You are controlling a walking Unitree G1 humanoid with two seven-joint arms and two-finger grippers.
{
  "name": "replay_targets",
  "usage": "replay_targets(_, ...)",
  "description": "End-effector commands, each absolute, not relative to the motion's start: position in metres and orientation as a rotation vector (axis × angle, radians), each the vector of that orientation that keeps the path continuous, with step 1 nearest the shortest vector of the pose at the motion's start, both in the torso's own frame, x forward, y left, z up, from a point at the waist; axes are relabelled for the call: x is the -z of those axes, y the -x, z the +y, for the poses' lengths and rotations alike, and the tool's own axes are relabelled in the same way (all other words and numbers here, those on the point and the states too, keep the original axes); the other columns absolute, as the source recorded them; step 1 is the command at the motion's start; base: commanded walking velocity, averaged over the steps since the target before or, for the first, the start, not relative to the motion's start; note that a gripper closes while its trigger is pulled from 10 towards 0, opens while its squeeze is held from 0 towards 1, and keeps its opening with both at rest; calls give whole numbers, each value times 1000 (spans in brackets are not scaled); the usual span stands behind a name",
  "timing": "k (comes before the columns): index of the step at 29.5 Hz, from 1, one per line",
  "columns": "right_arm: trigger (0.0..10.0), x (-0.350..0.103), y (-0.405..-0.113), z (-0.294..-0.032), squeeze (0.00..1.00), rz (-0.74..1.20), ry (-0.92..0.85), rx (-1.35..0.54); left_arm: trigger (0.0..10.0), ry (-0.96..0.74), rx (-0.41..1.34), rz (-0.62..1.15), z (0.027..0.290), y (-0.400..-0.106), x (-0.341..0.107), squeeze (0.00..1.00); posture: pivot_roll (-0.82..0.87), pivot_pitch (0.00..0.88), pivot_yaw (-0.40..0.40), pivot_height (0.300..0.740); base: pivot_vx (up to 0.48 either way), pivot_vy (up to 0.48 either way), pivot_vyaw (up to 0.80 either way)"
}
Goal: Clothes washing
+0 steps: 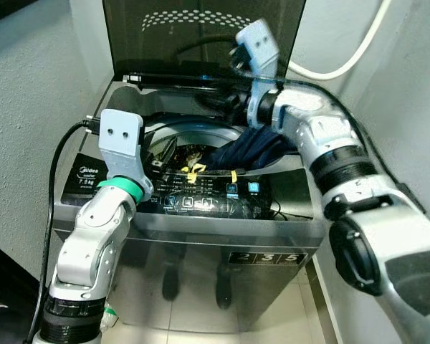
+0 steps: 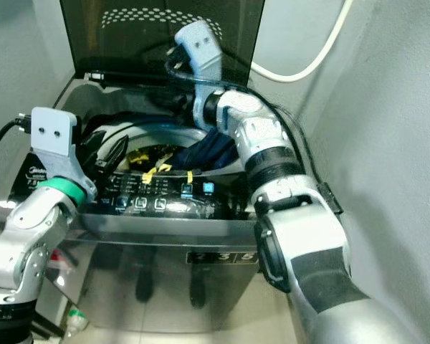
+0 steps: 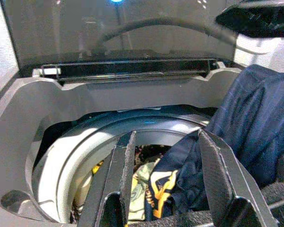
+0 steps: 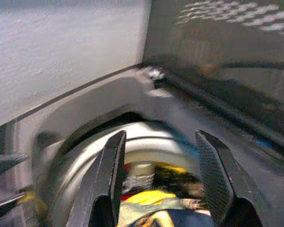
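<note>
Left eye view: a top-loading washer is seen with its dark lid raised against the wall.
Garment: a navy garment is draped over the right rim of the drum opening, partly hanging inside.
Drum: more clothes, some yellow, are seen lying in it.
Left tool: it is held at the front left edge of the opening, above the control panel.
Right tool: it is held over the back of the washer, near the lid hinge, above the garment.
Hose: a white hose is seen curving along the wall behind.
Right eye view: the same scene is shown; the panel's lit buttons are seen just in front of the garment.
Left wrist view: the left tool is shown released, its fingers spread above the drum, nothing held between them; the garment lies beside and below them.
Right wrist view: the right tool is shown released, fingers apart over the drum rim, nothing gripped; the picture is blurred.
</note>
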State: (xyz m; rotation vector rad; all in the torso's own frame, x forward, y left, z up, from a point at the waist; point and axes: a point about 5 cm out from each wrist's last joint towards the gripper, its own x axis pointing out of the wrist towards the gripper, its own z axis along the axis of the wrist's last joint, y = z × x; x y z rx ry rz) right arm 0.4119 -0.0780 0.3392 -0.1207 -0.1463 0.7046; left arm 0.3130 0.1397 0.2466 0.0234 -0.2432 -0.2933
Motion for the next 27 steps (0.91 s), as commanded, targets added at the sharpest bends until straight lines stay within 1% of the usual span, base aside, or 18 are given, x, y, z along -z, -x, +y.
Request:
replay_targets(1,10000,-329,-420,-98,0,-131,100,-548,10000,-34,262,-228,145,-315,-244,0,159,29,51,740,0,0,0)
replay_targets(3,10000,-314,-425,-121,0,-142,102,-333,10000,-46,255,-220,147,-318,-243,0,161,33,57,740,0,0,0)
replay_targets(5,10000,-311,-426,-126,0,-147,108,-287,10000,-50,255,-220,147,-318,-244,0,161,33,57,740,0,0,0)
replay_targets(6,10000,-305,-426,-129,1000,-137,149,-245,10000,-54,244,-220,148,-319,-244,0,159,36,58,740,0,0,0)
replay_targets(11,10000,-288,-428,-135,1000,-83,168,-184,10000,-52,220,-220,151,-319,-244,0,162,48,53,740,0,0,0)
replay_targets(12,10000,-278,-429,-138,1000,-50,91,-154,10000,-50,213,-220,152,-318,-244,0,169,57,46,740,0,0,0)
replay_targets(13,10000,-278,-429,-138,1000,-50,91,-154,10000,-50,213,-220,152,-318,-244,0,169,57,46,740,0,0,0)
replay_targets(14,10000,-272,-429,-139,1000,-28,18,-135,10000,-49,211,-220,152,-317,-244,0,169,57,46,740,0,0,0)
replay_targets(15,10000,-272,-429,-139,1000,-28,18,-135,10000,-49,211,-220,152,-317,-244,0,169,57,46,740,0,0,0)
replay_targets(16,10000,-266,-429,-139,1000,-10,-96,-115,10000,-47,205,-220,153,-316,-244,0,177,64,40,740,0,0,0)
replay_targets(17,10000,-266,-429,-139,1000,-10,-96,-115,10000,-47,205,-220,153,-316,-244,0,177,64,40,740,0,0,0)
replay_targets(18,10000,-259,-429,-138,1000,12,-164,-104,10000,-46,195,-216,155,-312,-242,0,199,90,23,740,0,0,0)
replay_targets(22,10000,-247,-428,-130,1000,58,-192,-110,10000,-46,181,-208,159,-306,-240,0,203,98,18,740,0,0,0)
replay_targets(23,10000,-238,-426,-120,102,111,-219,-156,10000,-45,178,-205,160,-305,-239,0,206,104,16,740,0,0,0)
replay_targets(24,10000,-232,-424,-110,0,161,-255,-219,10000,-44,177,-202,161,-304,-239,0,206,104,16,740,0,0,0)
replay_targets(25,10000,-232,-424,-110,0,161,-255,-219,10000,-44,177,-202,161,-304,-239,0,206,104,16,740,0,0,0)
replay_targets(26,10000,-228,-422,-96,0,204,-293,-313,10000,-43,178,-201,161,-303,-239,0,208,109,18,740,0,0,0)
replay_targets(27,10000,-229,-418,-76,0,223,-305,-458,10000,-42,184,-201,159,-303,-239,0,205,108,22,740,0,0,0)
